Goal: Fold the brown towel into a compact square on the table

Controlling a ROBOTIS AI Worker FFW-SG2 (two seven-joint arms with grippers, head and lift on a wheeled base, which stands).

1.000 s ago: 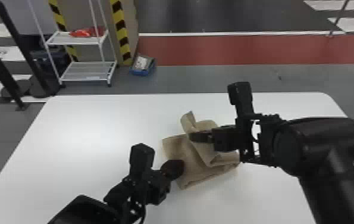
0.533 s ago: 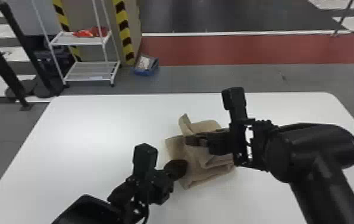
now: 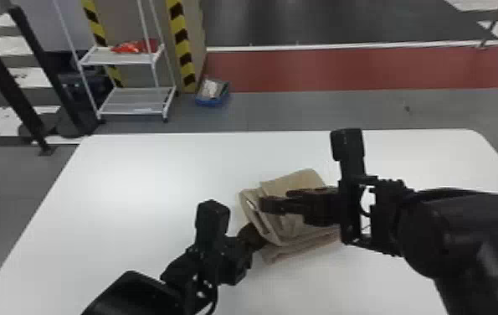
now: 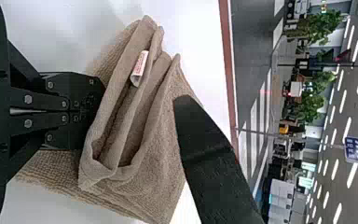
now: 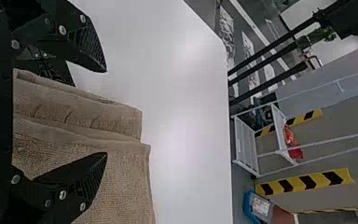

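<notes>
1. Since the earlier head views, the right hand point(image 3: 275, 201) has shifted slightly toward 7 o'clock, and the brown towel's point(image 3: 296, 180) far corner, which poked up at 11 o'clock, has turned over into a broader flap leaning toward 1 o'clock; the left hand point(image 3: 256, 237) has barely moved.
2. Nearest, the left hand touches the towel's 8 o'clock side. Its fingers are closed together, their tips against the raised layers; I cannot tell whether cloth is pinched between them.
3. Just beyond, the towel sits on the counter point(image 3: 126, 180) as a loose stack, its near edge running roughly from 8 to 2 o'clock. The left wrist view shows layers standing in open pleats, with a small label point(image 4: 139, 68) in one.
4. Over the towel, the right hand comes in from 3 o'clock, fingers spread wide, with cloth lying between and under them and nothing clamped.
5. The coming move probably turns on this: the stack lies at about 2 o'clock from the left hand and directly beneath the right, so the right is better placed to flatten the pleats while the left steadies the edge.
6. Far off, past the counter's edge, a white shelf point(image 3: 122, 58) stands at 11 o'clock.
</notes>
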